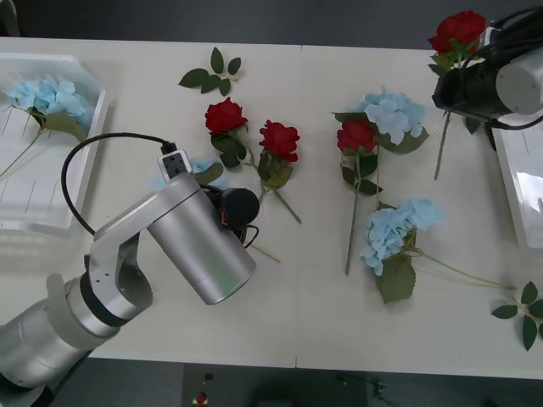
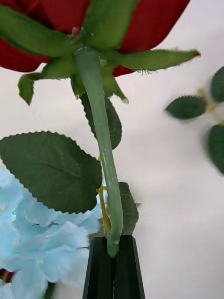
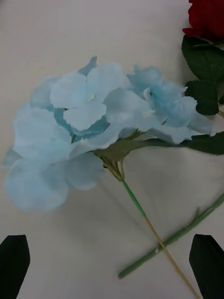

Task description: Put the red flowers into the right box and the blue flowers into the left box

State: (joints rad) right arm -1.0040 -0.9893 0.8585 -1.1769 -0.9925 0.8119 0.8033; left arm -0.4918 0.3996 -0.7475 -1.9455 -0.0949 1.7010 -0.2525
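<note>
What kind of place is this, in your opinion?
Probably a robot test bench in a lab, not a flower shop: a plain white table laid out with artificial flowers for sorting, a white basket at its side, and robot arms working over it.

In the front view the left arm (image 1: 182, 242) covers most of a blue flower (image 1: 204, 170) and the left gripper. The right box (image 1: 522, 182) is cut by the edge. In the right wrist view, leaves (image 2: 196, 106) are blurred.

Red roses (image 1: 279, 139) (pale-blue hydrangeas (image 1: 392, 229)), wht table (image 1: 322, 314)
</note>
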